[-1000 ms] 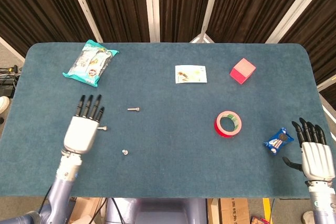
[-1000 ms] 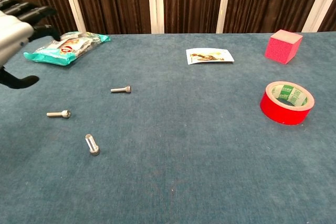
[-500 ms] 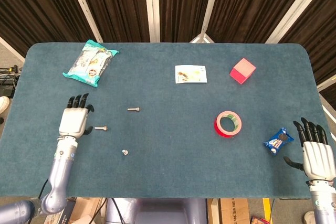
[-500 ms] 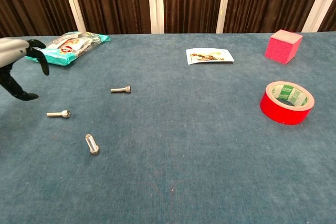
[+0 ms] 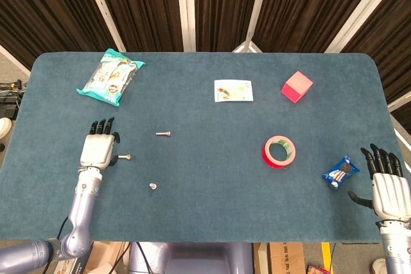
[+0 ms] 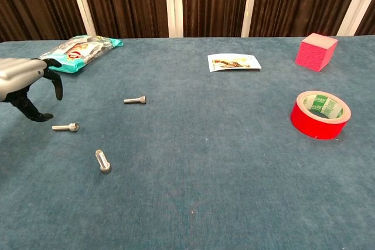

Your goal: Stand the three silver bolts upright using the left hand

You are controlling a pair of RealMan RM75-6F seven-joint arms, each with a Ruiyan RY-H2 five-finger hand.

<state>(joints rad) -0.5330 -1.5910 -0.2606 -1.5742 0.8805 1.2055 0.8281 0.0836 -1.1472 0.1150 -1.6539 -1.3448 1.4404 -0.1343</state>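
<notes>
Hovering at the frame's lower left, the left robot hand [image 5: 98, 149] spreads empty beside two silver bolts [image 5: 123, 156] lying on the bench [image 5: 205, 210] and one standing upright

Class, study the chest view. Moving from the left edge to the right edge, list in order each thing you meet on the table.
left hand → bolt nearest the hand → snack packet → nearest bolt → farthest bolt → small printed card → pink cube → red tape roll
</notes>
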